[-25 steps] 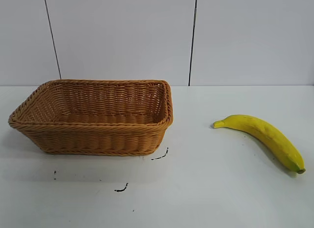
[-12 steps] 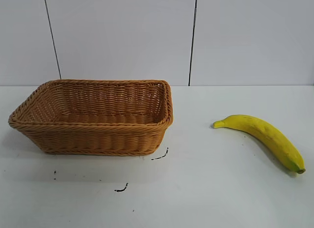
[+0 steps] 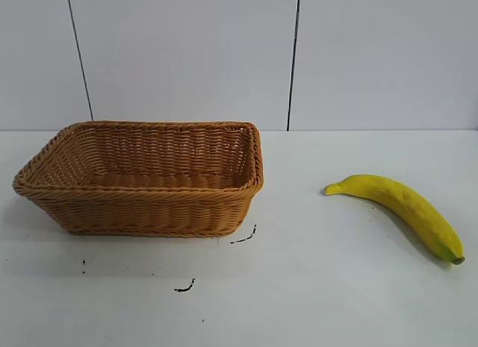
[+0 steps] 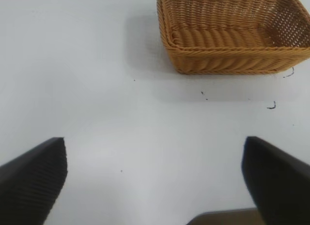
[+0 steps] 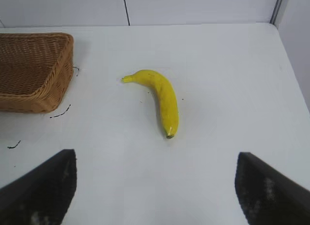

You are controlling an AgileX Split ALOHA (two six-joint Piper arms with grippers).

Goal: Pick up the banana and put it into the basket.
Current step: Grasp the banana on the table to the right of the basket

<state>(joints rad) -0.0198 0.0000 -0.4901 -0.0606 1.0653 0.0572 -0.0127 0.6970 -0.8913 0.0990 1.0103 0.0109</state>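
The yellow banana lies on the white table at the right, stem toward the basket; it also shows in the right wrist view. The woven wicker basket stands at the left with nothing in it, and shows in the left wrist view and in the right wrist view. My right gripper is open and empty, above the table short of the banana's greenish tip. My left gripper is open and empty, well away from the basket. Neither arm shows in the exterior view.
Small black marks dot the table in front of the basket. A white wall with dark vertical seams stands behind. The table's edge runs beyond the banana in the right wrist view.
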